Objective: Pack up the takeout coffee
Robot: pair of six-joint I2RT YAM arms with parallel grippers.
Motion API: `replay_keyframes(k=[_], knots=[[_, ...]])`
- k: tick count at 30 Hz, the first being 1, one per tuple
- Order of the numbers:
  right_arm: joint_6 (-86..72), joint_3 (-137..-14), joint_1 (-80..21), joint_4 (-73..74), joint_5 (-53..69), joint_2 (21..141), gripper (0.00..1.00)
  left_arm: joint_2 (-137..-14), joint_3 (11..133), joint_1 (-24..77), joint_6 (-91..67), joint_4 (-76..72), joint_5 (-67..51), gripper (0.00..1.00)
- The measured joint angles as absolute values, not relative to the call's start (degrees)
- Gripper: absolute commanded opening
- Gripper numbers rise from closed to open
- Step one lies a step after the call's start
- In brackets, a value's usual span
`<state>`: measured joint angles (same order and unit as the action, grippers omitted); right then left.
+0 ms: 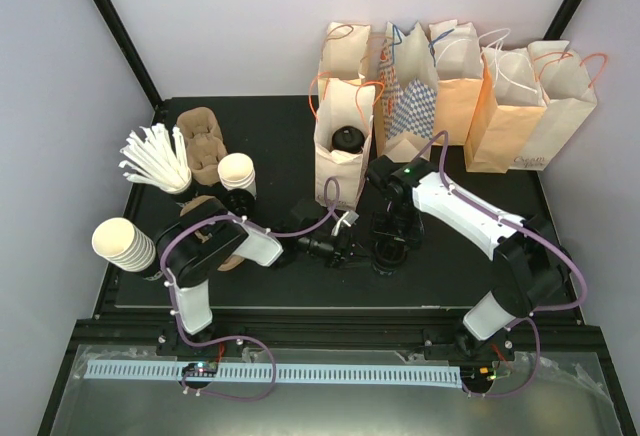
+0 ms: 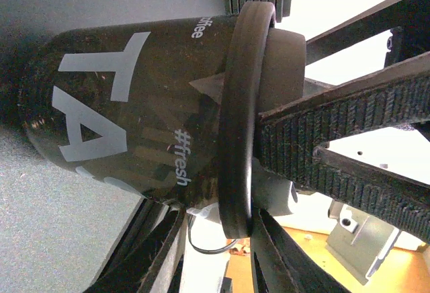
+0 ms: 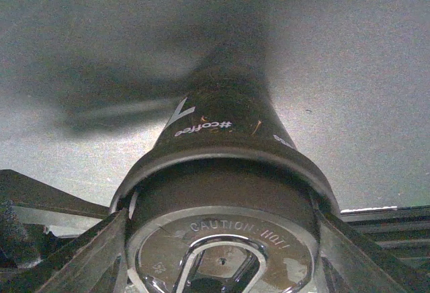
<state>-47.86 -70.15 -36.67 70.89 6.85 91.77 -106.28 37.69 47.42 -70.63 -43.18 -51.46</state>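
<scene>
Centrally, the takeout coffee stood with its long axis roughly vertical, black lid uppermost and base toward the tabletop; whether it touched could not be judged. The left pincer was part open about the lid rim, not yet grasping it. The right pincer clasped the lid from above. An open paper bag stood just behind, and bare tabletop lay toward the near edge.

Cup: lettering wraps partly out of sight. From right wrist, base blurred, lid cut off below.
</scene>
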Motion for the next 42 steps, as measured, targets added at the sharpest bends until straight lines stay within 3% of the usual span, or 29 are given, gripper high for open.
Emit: replay_keyframes(k=[9, 15, 22, 28, 33, 42], knots=[[-47.86, -70.63, -36.69, 71.40, 7.01, 92.33, 0.69, -108.53, 37.43, 46.85, -70.78, -46.78, -53.30, 0.26], [-47.90, -70.65, -36.77, 71.59, 7.05, 92.64, 0.69, -110.41, 37.47, 46.54, -70.91, -49.30, -55.24, 0.19], [-47.88, -70.70, -36.77, 71.61, 7.14, 92.66, 0.69, -110.72, 37.80, 46.41, -70.94, -49.98, -55.86, 0.24], [-47.88, -71.70, -36.95, 72.18, 6.72, 93.14, 0.69, -107.83, 37.74, 46.35, -70.08, -44.97, -53.80, 0.45], [-47.64, -73.58, -37.30, 73.34, 6.00, 93.95, 0.69, -100.86, 38.50, 46.09, -66.65, -29.47, -49.50, 0.63], [-43.29, -72.88, -37.63, 71.96, 3.16, 91.46, 0.69, -80.55, 49.36, 42.13, -51.75, 6.35, -42.39, 0.71]])
